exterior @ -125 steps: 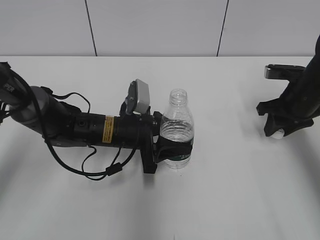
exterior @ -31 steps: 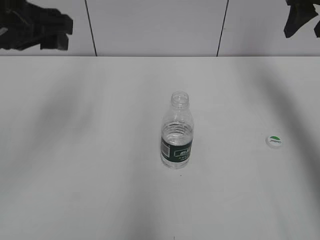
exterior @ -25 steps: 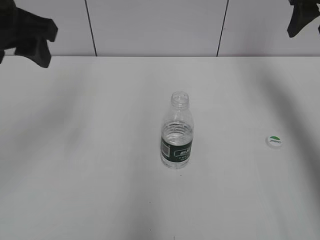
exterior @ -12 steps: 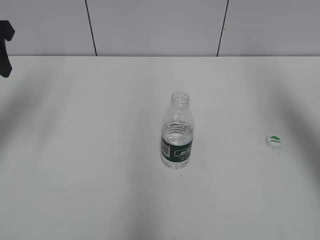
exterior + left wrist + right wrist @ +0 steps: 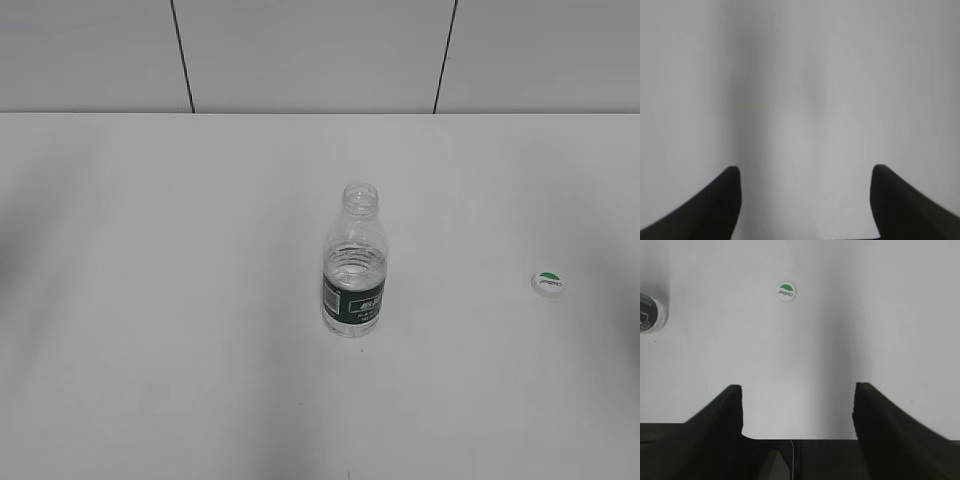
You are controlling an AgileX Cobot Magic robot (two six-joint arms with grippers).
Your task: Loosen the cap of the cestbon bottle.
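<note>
White desk (image 5: 150,300) backed by a grey panelled wall (image 5: 310,50). Exterior view: the small clear ribbed plastic cestbon bottle (image 5: 354,262) with a dark green label band stands upright and uncapped near the desk's middle; the small round white plastic screw cap (image 5: 547,283) with a green half-circle lies flat, well apart from it, towards the right edge.

Left wrist view: the left gripper (image 5: 805,200) has its dark fingers (image 5: 715,210) spread apart over bare desk.

Right wrist view: the right gripper (image 5: 798,412), fingers (image 5: 890,430) apart and holding nothing, hangs above the desk; cap (image 5: 786,292) near the top, bottle (image 5: 651,313) at the left edge.
</note>
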